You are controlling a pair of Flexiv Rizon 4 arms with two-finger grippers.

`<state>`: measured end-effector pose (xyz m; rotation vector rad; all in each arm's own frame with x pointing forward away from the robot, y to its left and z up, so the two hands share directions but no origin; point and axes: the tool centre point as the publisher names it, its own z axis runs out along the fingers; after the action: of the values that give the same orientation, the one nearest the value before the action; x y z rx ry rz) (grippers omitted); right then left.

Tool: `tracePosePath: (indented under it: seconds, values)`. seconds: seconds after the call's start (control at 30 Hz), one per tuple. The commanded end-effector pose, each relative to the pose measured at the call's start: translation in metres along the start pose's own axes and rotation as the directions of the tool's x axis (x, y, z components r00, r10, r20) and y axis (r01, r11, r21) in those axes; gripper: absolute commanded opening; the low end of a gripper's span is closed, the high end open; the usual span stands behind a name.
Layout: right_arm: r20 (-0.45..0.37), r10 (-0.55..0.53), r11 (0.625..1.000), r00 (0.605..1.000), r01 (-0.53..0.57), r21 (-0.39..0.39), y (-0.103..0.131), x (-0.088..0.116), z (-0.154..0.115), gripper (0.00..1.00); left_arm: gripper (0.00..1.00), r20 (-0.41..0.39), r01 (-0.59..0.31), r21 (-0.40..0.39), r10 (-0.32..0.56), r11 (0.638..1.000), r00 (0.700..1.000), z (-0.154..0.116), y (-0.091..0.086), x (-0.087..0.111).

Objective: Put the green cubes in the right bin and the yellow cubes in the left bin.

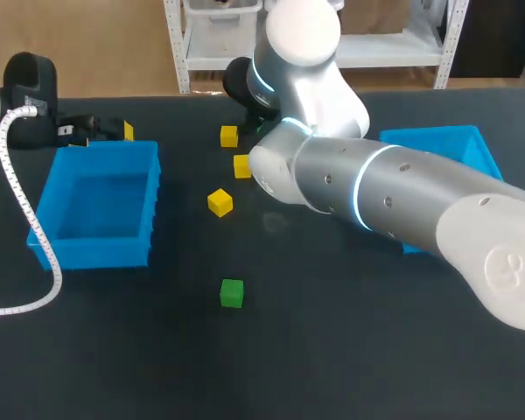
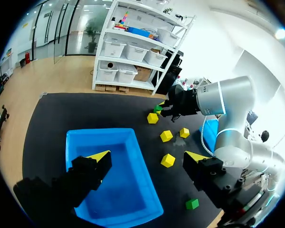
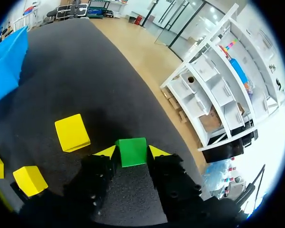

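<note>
Right gripper (image 3: 132,152) is clamped on a green cube (image 3: 131,154) at the table's far side, both yellow tips against its faces, with a yellow cube (image 3: 72,132) just beside it. Left gripper (image 2: 147,157) hangs wide open with nothing in it, by the left bin's (image 2: 114,175) far rim. Second green cube (image 1: 232,293) sits alone mid-table, and the right bin (image 1: 446,144) is partly hidden behind the right arm (image 1: 394,192).
</note>
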<state>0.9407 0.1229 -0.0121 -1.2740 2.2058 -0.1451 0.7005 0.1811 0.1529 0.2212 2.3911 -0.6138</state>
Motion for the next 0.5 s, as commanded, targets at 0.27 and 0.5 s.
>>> tracePosePath:
  seconds: [0.27, 0.5]
  values:
    - [-0.092, 0.02, 0.988, 0.996, -0.033, -0.151, -0.018, 0.006, -0.002, 0.0, 1.0, 0.006, -0.003, 0.012, 0.003, 1.0, 1.0, 0.0, 0.003, 0.001]
    - [-0.069, 0.045, 0.993, 0.997, -0.053, -0.109, -0.03, 0.023, -0.045, 0.0, 1.0, 0.006, -0.003, 0.012, 0.003, 1.0, 1.0, 0.0, 0.003, 0.001]
